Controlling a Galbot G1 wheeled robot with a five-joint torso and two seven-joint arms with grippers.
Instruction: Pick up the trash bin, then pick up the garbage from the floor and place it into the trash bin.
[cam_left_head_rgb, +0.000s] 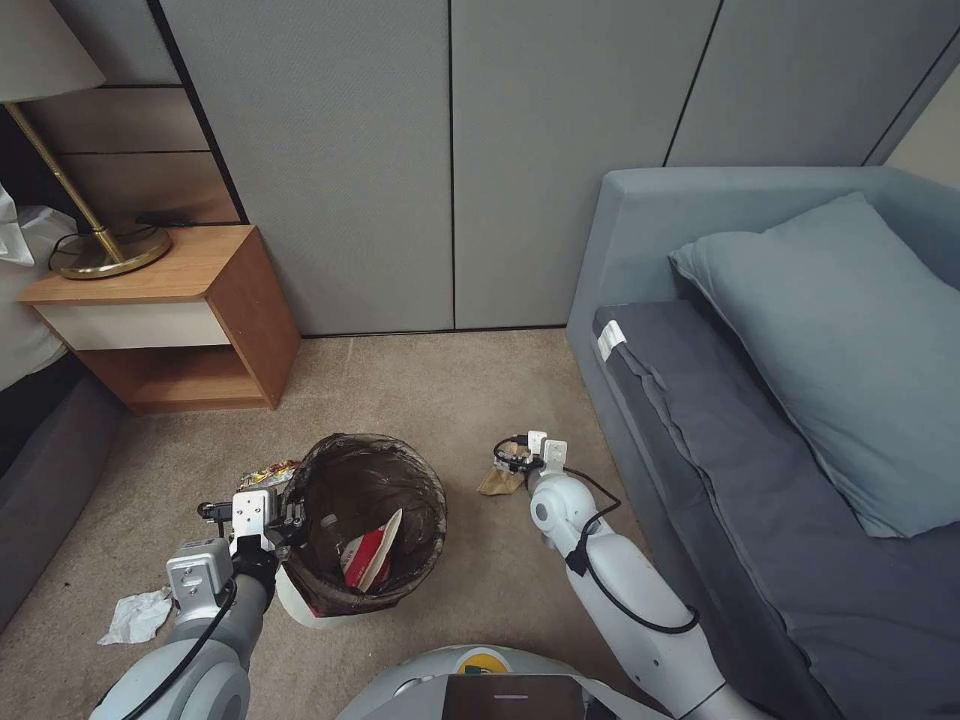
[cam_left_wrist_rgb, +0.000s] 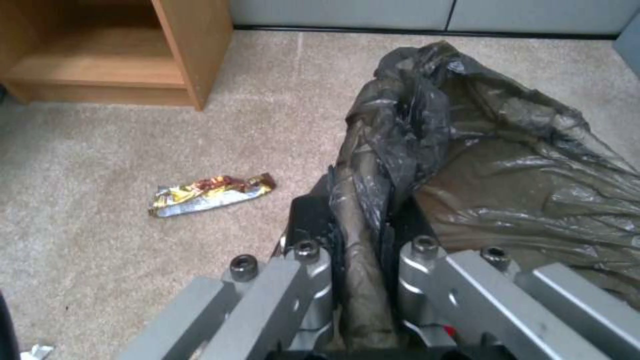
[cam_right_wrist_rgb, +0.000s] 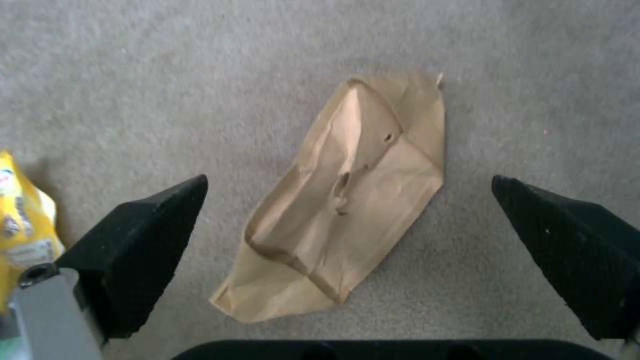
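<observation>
Head view gave me the floor from left to right: a crumpled white tissue (cam_left_head_rgb: 137, 615) lay on the beige carpet (cam_left_head_rgb: 430, 390) at the far left, well apart from the rest. Beside it the left gripper (cam_left_head_rgb: 285, 520) was clamped on the rim of the small round white plastic trash bin (cam_left_head_rgb: 300, 598), pinching the dark brown liner bag (cam_left_head_rgb: 340, 470) folded over that rim; the left wrist view showed the two fingers (cam_left_wrist_rgb: 310, 227) pressed together on the plastic. A crushed red-and-white paper cup (cam_left_head_rgb: 372, 555) sat inside the bin. A shiny yellow-and-brown snack wrapper (cam_left_wrist_rgb: 210, 194) lay flat on the carpet just beyond that gripper, between the bin and the wooden nightstand (cam_left_head_rgb: 170, 320). Further right, the right gripper (cam_left_head_rgb: 518, 458) hung low over a flattened brown paper bag (cam_right_wrist_rgb: 347, 200), its black fingers (cam_right_wrist_rgb: 143, 235) spread wide on either side, not touching it. A yellow packet (cam_right_wrist_rgb: 23, 220) showed at the edge near one finger. The grey-blue bed (cam_left_head_rgb: 780, 420) stood at the far right.
</observation>
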